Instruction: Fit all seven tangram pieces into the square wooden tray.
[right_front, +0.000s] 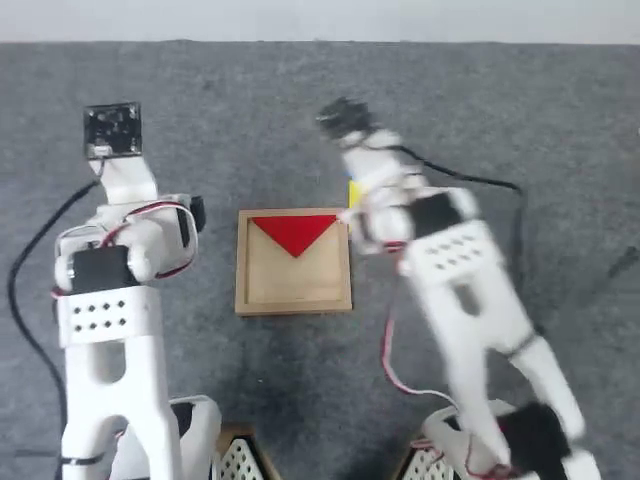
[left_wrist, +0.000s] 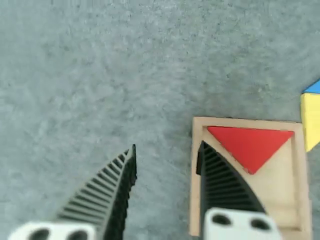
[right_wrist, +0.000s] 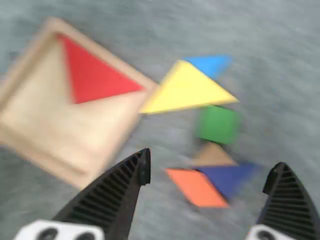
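Observation:
The square wooden tray lies between the two arms, with a red triangle set into its far edge. My left gripper hangs open over bare carpet just beside the tray, one finger over its rim near the red triangle. My right gripper is open above loose pieces beside the tray: a yellow triangle, a light blue triangle, a green square, a tan triangle, an orange parallelogram and a dark blue triangle.
Grey carpet covers the table. The right arm stretches over the loose pieces beside the tray, and a sliver of yellow shows past it. The left arm stands left of the tray. Black cables trail beside both arms.

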